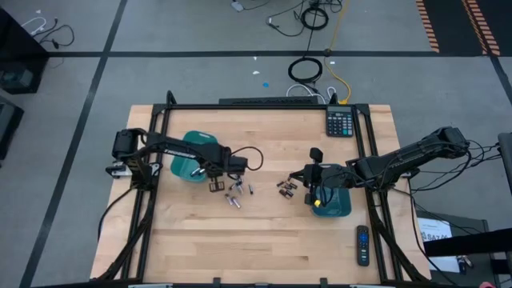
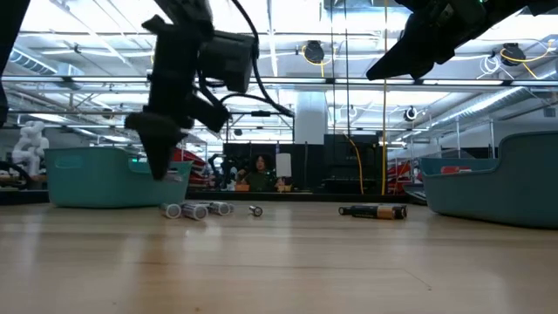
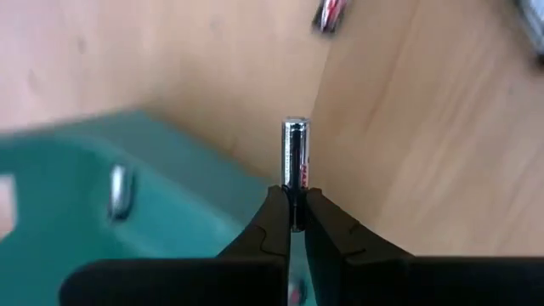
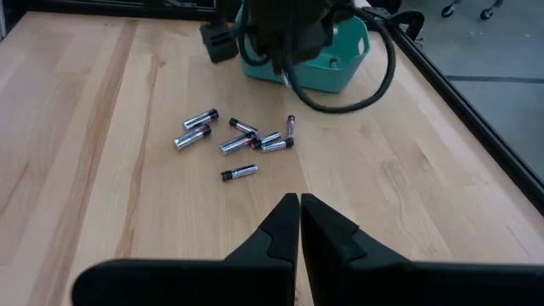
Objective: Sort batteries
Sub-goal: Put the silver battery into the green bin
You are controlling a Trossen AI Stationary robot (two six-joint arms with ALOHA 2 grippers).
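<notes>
Several silvery batteries (image 1: 236, 192) (image 4: 234, 140) lie loose on the wooden table, right of the left teal tray (image 1: 188, 156). A few dark coppery batteries (image 1: 286, 188) (image 2: 375, 210) lie near the right teal tray (image 1: 334, 204). My left gripper (image 1: 210, 172) (image 3: 293, 197) hangs by the left tray's edge, shut on one silvery battery (image 3: 295, 153). Another battery (image 3: 119, 189) lies inside that tray (image 3: 102, 195). My right gripper (image 1: 296, 177) (image 4: 299, 204) hovers above the table by the dark batteries, shut and holding nothing. My left gripper pinches the silvery battery by one end (image 3: 295, 183) between its two fingertips. The fingers point steeply down and the battery sticks out along them, beyond the tips. It is lifted clear, above the line where the tray's wall meets the table.
A black calculator (image 1: 340, 122) lies at the table's far right corner and a black remote (image 1: 362, 244) near the right front. A black frame (image 1: 264, 106) runs along the table's edges. Bare wood lies toward the near edge.
</notes>
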